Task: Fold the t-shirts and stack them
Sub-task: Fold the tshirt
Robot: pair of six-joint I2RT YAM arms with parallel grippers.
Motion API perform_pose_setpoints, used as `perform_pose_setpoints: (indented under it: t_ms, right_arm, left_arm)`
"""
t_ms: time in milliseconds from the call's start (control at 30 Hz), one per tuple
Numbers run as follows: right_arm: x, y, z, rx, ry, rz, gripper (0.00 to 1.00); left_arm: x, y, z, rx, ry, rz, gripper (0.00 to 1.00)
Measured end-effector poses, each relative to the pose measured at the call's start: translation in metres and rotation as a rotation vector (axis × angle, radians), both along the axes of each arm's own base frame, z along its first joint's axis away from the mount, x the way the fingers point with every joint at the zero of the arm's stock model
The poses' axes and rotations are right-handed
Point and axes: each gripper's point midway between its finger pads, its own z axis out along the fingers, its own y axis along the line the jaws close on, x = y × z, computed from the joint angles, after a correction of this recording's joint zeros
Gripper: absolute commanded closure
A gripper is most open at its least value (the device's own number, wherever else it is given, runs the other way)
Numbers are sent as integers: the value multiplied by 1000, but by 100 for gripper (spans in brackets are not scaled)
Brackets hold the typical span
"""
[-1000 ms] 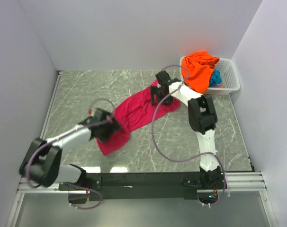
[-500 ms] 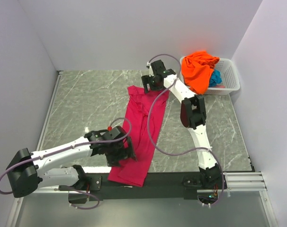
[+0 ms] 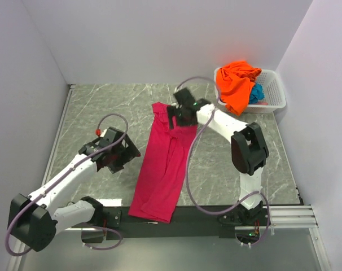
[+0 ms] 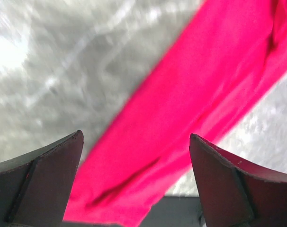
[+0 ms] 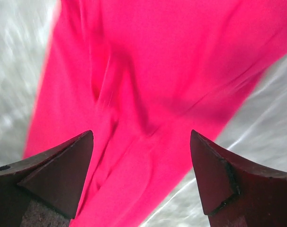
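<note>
the magenta t-shirt [image 3: 162, 164] is laid as a long creased strip from the centre to the near edge. the left gripper [image 4: 136, 136] is spread wide at its left, the right gripper [image 5: 142, 132] over its far end; nothing is grasped. the orange t-shirt [image 3: 237, 84] and teal t-shirt [image 3: 257, 93] are piled in the far-right basket [image 3: 275, 93].
</note>
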Motion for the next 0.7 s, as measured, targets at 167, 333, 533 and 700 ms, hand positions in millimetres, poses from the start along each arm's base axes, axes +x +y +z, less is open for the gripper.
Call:
perform_pose_setpoints:
  t_ms: [167,333,533,700]
  right_arm:
    - [-68,22,-55,-61,141,24,12]
    - [-95,30,-76,-81,192,28,12]
    - [-79,22,-87,-75,210,-22,12]
    - [-43,12,-86,-52,204,-62,12]
  left_arm:
    - [19,22,-20,12,28,15,1]
    - [10,31,-51,6,105,1,0]
    - [10,27,-51,-8,94,-36,1]
    - [9,23,-51,-24,88,-63,1]
